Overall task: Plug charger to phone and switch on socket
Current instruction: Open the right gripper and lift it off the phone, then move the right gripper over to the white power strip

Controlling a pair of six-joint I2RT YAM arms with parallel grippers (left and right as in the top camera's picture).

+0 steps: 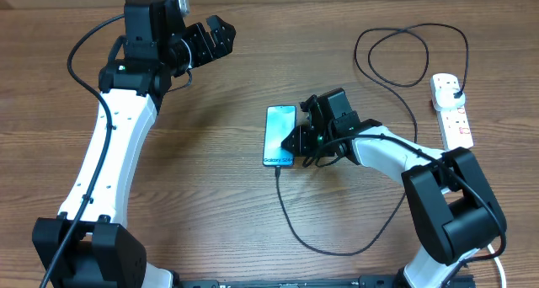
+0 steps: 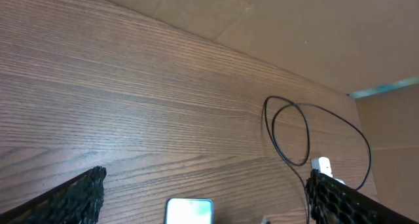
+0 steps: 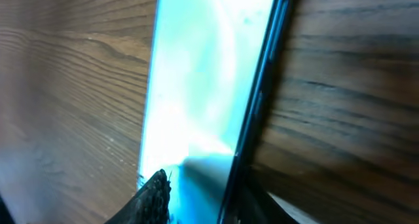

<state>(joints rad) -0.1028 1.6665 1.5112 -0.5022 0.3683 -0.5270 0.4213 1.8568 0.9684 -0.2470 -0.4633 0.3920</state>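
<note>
On a wooden table [image 1: 210, 204], the phone [image 1: 280, 135] lies flat near the centre, its pale blue screen facing up. The right gripper [image 1: 301, 139] sits low against the phone's long edge on the socket side. In the wrist view one finger [image 3: 152, 196] overlaps the screen, but the claw stands parted, not pinching that edge. The charger [image 1: 291, 223] meets the phone's near short edge, loops across the table and ends in a black plug seated in the socket [image 1: 453, 115]. The left gripper [image 1: 221, 34] hangs raised, well apart, claw spread wide.
</note>
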